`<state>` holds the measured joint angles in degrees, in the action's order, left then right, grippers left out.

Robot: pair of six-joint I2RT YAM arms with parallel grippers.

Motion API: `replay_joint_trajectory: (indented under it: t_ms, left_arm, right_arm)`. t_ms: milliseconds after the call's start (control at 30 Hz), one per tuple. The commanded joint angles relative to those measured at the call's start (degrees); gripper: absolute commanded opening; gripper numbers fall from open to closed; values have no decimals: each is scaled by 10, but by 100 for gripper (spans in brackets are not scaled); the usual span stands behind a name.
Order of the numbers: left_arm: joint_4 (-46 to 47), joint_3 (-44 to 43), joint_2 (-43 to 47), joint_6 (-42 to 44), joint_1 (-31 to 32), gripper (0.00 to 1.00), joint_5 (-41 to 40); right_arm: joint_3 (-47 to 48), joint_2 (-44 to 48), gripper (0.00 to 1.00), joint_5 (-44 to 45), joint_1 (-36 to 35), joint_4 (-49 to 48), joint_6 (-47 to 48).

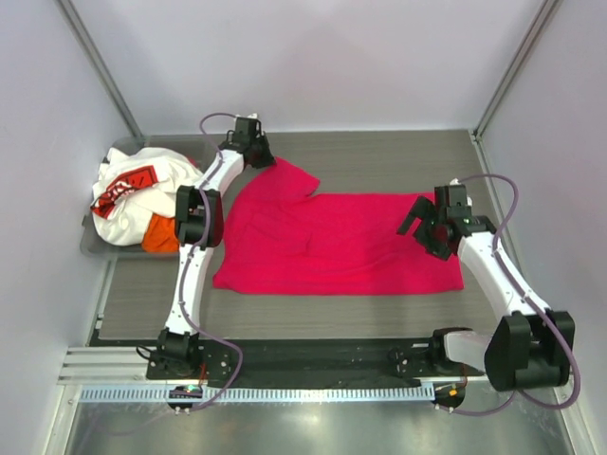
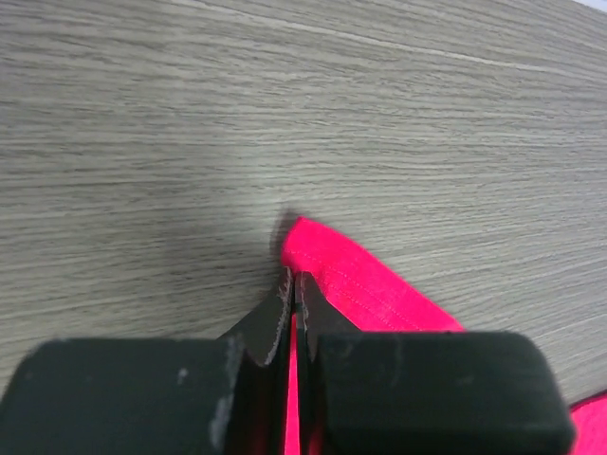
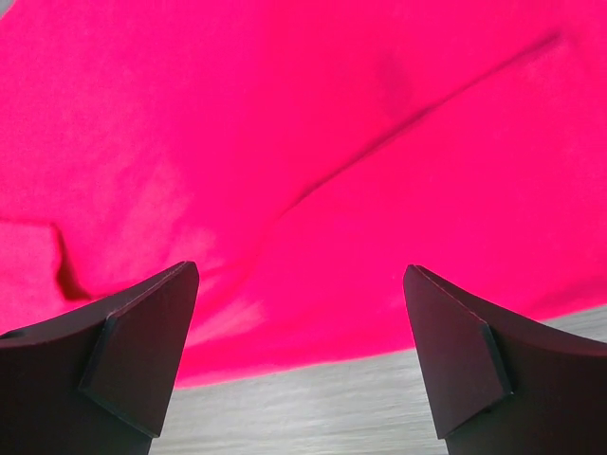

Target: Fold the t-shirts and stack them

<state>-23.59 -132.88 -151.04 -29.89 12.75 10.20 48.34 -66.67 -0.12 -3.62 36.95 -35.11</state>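
The magenta-red t-shirt (image 1: 332,242) lies spread flat across the middle of the table. My left gripper (image 1: 254,150) is at its far left corner, shut on a fold of the cloth edge (image 2: 360,284); in the left wrist view the gripper (image 2: 292,284) has red cloth pinched between its jaws. My right gripper (image 1: 425,227) is open and empty, hovering over the shirt's right end. In the right wrist view the gripper (image 3: 300,275) spans the shirt (image 3: 303,142) near its hem. The white t-shirt with red-and-black print (image 1: 133,194) and the orange t-shirt (image 1: 161,235) lie crumpled at the far left.
A grey plastic bin (image 1: 90,248) at the left edge holds the white and orange shirts. The wood-grain table (image 1: 379,152) shows behind the magenta shirt and along its near side (image 3: 303,408). White walls enclose the table on three sides.
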Motion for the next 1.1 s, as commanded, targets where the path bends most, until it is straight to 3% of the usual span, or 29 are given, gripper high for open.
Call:
replay_joint_trajectory:
  t_ms: [0, 233, 433, 567, 733, 1067]
  left_arm:
    - [-27, 11, -14, 1, 1, 0, 17]
    - [64, 74, -9, -58, -39, 0, 119]
    - [76, 89, -9, -63, -50, 0, 153]
    - [170, 189, 27, -99, -66, 0, 164]
    - [274, 268, 65, -138, -84, 0, 157]
    - [295, 284, 70, -151, -87, 0, 145]
  right_arm:
    - [89, -63, 95, 53, 0, -17, 27]
    - [277, -285, 80, 187, 44, -19, 62]
    - [432, -468, 72, 150, 105, -26, 65]
    - [520, -550, 70, 128, 115, -27, 62]
    - [563, -617, 68, 122, 115, -28, 77]
    - [503, -611, 49, 132, 115, -48, 59]
